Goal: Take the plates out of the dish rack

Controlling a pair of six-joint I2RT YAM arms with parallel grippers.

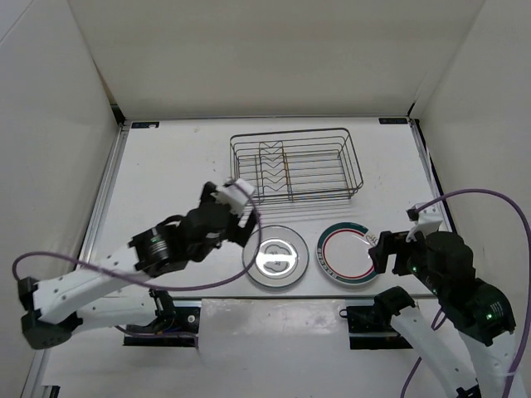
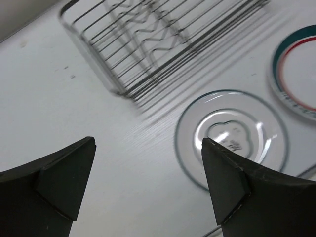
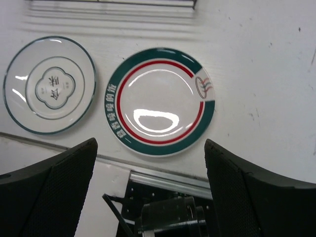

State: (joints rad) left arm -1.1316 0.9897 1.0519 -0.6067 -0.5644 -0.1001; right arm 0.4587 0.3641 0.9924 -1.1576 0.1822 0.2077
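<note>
The silver wire dish rack [image 1: 294,166] stands at the back centre with no plate showing in it; it also shows in the left wrist view [image 2: 163,39]. A grey-rimmed plate [image 1: 275,255] lies flat on the table in front of it. A red and teal ringed plate [image 1: 347,254] lies flat to its right. A third plate is not in view. My left gripper [image 1: 247,225] is open and empty, above the table just left of the grey-rimmed plate [image 2: 232,136]. My right gripper [image 1: 377,253] is open and empty, at the right edge of the red and teal plate [image 3: 160,101].
White enclosure walls stand at the back and both sides. A metal rail [image 3: 187,175] runs along the table's near edge, with the arm bases [image 1: 373,319] below it. Purple cables [image 1: 498,199] loop off both arms.
</note>
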